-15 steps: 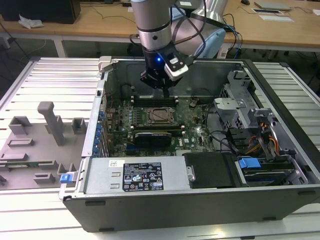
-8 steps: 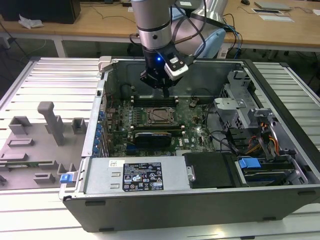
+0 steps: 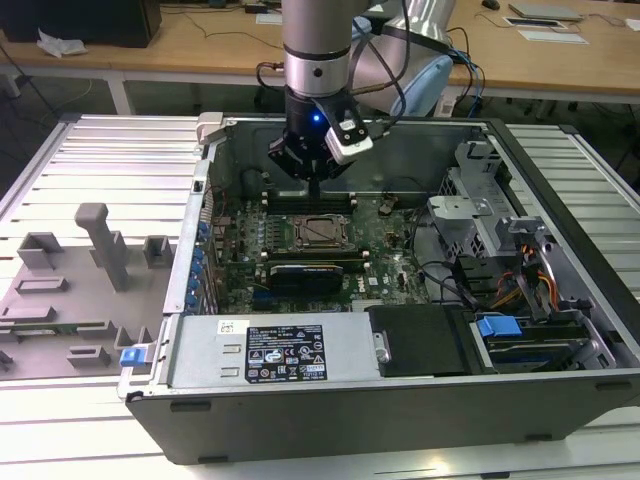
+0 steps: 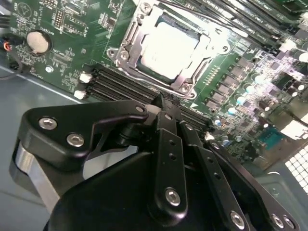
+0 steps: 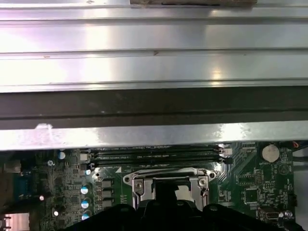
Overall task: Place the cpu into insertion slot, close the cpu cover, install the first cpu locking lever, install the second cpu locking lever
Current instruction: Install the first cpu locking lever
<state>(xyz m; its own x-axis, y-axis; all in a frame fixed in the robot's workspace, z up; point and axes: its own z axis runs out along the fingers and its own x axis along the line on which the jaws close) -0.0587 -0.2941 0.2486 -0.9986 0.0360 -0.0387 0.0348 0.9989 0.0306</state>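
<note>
Second wrist view shows the cpu point(image 4: 166, 48) already seated in the slot point(image 4: 126, 44), pale top bright under the light, with the cover point(image 4: 202, 34) lying flat around it as a silvery frame. So the first two steps look done, and the lever work appears to be the step in hand. I cannot make out for sure whether either lever is latched; the thin rods at the socket edges are hard to read.

The gripper point(image 4: 160, 103) hangs above the board just beside the socket, over the black memory slots point(image 4: 115, 86), fingers clenched together and holding nothing. In the exterior view the gripper point(image 3: 314, 190) sits above the socket inside the open case point(image 3: 560, 395).

By my judgement the next move calls for fine aim: closed fingertips set against a thin lever, pushed down and sideways under its hook without scraping the board.
</note>
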